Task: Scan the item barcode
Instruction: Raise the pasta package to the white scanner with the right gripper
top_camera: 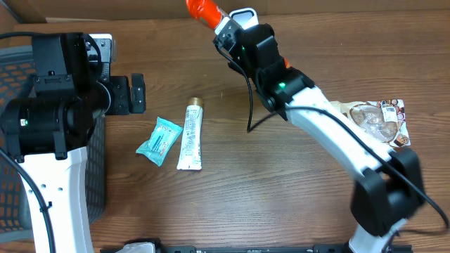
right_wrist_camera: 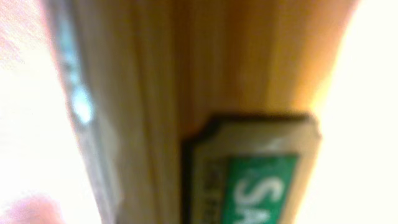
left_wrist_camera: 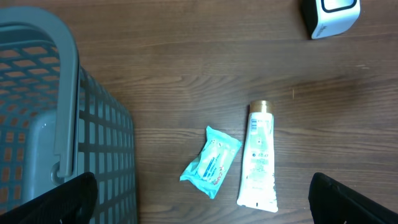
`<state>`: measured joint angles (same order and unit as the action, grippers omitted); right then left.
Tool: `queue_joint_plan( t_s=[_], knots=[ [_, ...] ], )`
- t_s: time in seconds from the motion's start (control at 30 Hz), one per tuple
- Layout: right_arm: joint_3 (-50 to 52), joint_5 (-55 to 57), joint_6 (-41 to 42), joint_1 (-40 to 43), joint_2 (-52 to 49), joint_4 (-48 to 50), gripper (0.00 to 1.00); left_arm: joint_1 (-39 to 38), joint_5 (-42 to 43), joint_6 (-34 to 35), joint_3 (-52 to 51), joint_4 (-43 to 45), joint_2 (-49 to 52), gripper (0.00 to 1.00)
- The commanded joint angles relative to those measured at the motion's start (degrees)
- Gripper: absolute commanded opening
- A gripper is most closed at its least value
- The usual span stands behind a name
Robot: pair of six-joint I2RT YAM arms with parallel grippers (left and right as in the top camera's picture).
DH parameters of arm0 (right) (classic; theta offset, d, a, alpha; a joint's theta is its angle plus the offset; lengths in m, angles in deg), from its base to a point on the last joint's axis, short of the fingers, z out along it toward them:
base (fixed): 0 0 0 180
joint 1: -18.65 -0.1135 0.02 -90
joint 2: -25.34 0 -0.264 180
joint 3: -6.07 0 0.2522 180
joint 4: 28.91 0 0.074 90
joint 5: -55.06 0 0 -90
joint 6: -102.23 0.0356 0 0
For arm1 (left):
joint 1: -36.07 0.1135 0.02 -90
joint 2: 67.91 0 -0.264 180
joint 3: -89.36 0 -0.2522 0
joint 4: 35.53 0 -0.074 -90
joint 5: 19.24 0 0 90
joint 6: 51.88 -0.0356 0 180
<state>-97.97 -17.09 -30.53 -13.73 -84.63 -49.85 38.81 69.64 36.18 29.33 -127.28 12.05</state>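
**Orange pack held at the scanner**

Your right gripper point(top_camera: 218, 21) pinches an orange pack point(top_camera: 202, 10) at the far side of the table point(top_camera: 281, 204), just beside the white scanner point(top_camera: 243, 15). You cannot tell whether pack and scanner touch. Your right wrist camera gives only a blurred close-up of the pack, with a green label point(right_wrist_camera: 258, 186) low in the frame. Your left gripper point(top_camera: 130, 95) hangs beside the grey basket point(left_wrist_camera: 68, 81), fingers point(left_wrist_camera: 62, 199) spread wide and holding nothing. Under it lie a teal packet point(top_camera: 159, 140) and a tube point(top_camera: 190, 137), just beside each other. A snack bag point(top_camera: 380, 119) lies well apart on your right
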Motion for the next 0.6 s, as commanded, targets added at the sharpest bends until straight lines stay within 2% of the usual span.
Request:
queue_joint_plan(
  t_s=[0.0,0.1,0.37,0.57],
  knots=[
    [-2.38,3.15,-15.91,2.23,-2.34,10.71,0.04,0.24,-0.35,-1.07,0.39,0.2,0.39,0.99],
    [-2.38,-1.25,-21.2,3.34,-6.21,19.96,0.04,0.24,-0.35,-1.09,0.39,0.2,0.39,0.99],
    [-2.45,-10.49,-22.05,5.25,-14.32,36.65,0.04,0.24,-0.35,-1.07,0.39,0.2,0.39,0.99],
    [-3.1,-12.85,-23.89,4.42,-18.29,40.37,0.04,0.24,-0.35,-1.07,0.39,0.2,0.39,1.0]
  ],
)
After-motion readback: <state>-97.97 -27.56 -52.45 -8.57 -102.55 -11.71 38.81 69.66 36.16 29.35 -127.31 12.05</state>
